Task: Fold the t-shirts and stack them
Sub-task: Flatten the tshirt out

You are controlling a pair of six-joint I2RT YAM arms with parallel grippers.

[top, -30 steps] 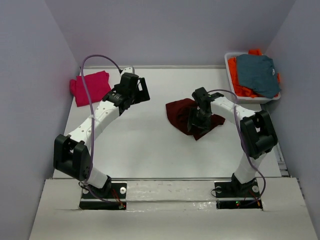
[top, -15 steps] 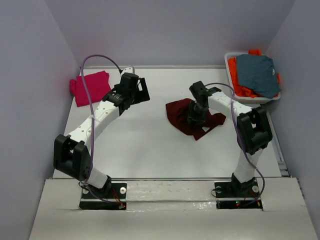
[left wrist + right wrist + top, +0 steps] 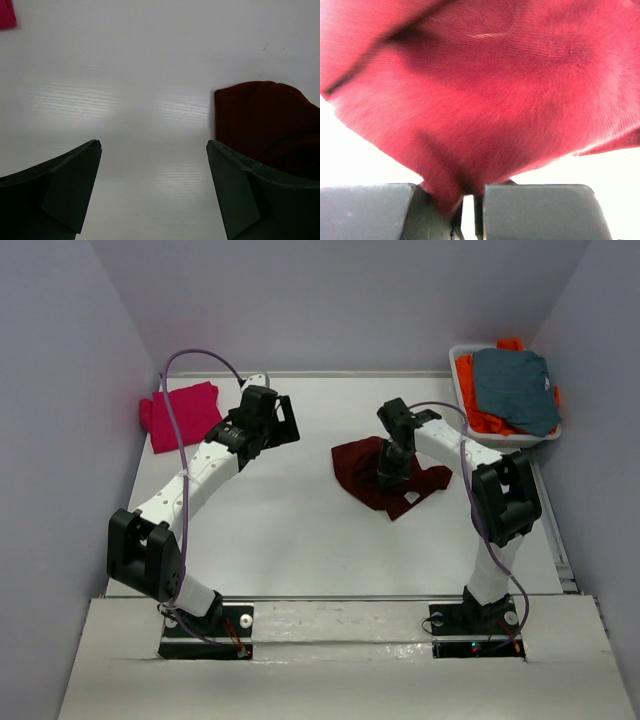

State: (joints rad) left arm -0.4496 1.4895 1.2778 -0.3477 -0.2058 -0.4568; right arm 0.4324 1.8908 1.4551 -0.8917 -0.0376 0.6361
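The maroon t-shirt (image 3: 356,466) lies crumpled on the white table (image 3: 290,530), right of centre. The right gripper (image 3: 391,476) is down on its middle, and the right wrist view shows the two fingers (image 3: 535,210) pressed together on a pinched fold of the red cloth (image 3: 495,90), with the rest of the shirt bunched just above them. The left gripper (image 3: 281,421) hangs over bare table to the left of the shirt, apart from it, its fingers (image 3: 70,185) spread wide with nothing between them. From the left wrist camera the near edge of the maroon cloth (image 3: 260,120) shows beside the right-hand finger. The pink t-shirt (image 3: 181,415) lies folded flat at the far left corner of the table, against the wall. At the far right corner stands a white bin (image 3: 455,371) holding an orange garment (image 3: 480,416) with a grey-blue garment (image 3: 515,386) heaped on top of it.
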